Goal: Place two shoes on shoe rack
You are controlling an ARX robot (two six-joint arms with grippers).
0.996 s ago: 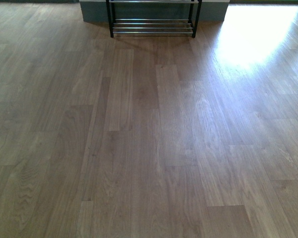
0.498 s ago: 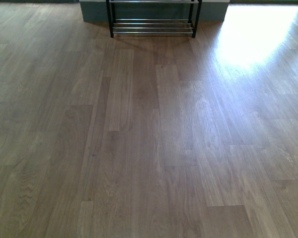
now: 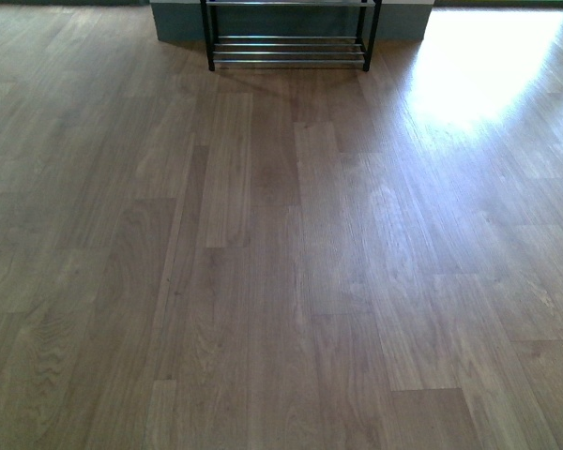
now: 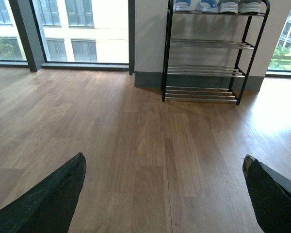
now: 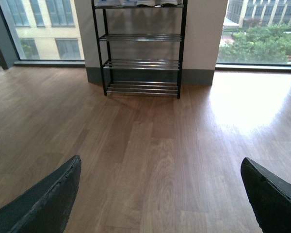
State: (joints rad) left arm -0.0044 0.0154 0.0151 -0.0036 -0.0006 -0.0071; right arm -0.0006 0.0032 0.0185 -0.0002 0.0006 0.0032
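Standing against a pale wall at the top centre of the front view is the shoe rack (image 3: 289, 47), cut off by the frame edge so only its lowest chrome rods and black legs show. A wide wooden floor (image 3: 281, 281) fills the rest of that view, with a bright patch of sunlight (image 3: 483, 66) in the upper right. Neither arm appears there.

In the left wrist view the rack (image 4: 211, 53) shows more fully in the upper right of the frame, with black side frames and several tiers of thin rods. Shoes (image 4: 218, 6) sit in a row on its top tier, cropped by the frame's upper edge; white soles and pale blue and grey uppers can be made out. The lower tiers carry nothing. The left gripper (image 4: 162, 194) is spread wide and holds nothing, its two dark fingers (image 4: 48, 199) in the bottom corners.

In the right wrist view the rack (image 5: 140, 48) stands at top centre, and only the soles of the shoes (image 5: 138, 3) show on the top tier. The right gripper (image 5: 160, 194) is likewise spread wide and holds nothing. Large windows (image 5: 259, 31) flank the wall.
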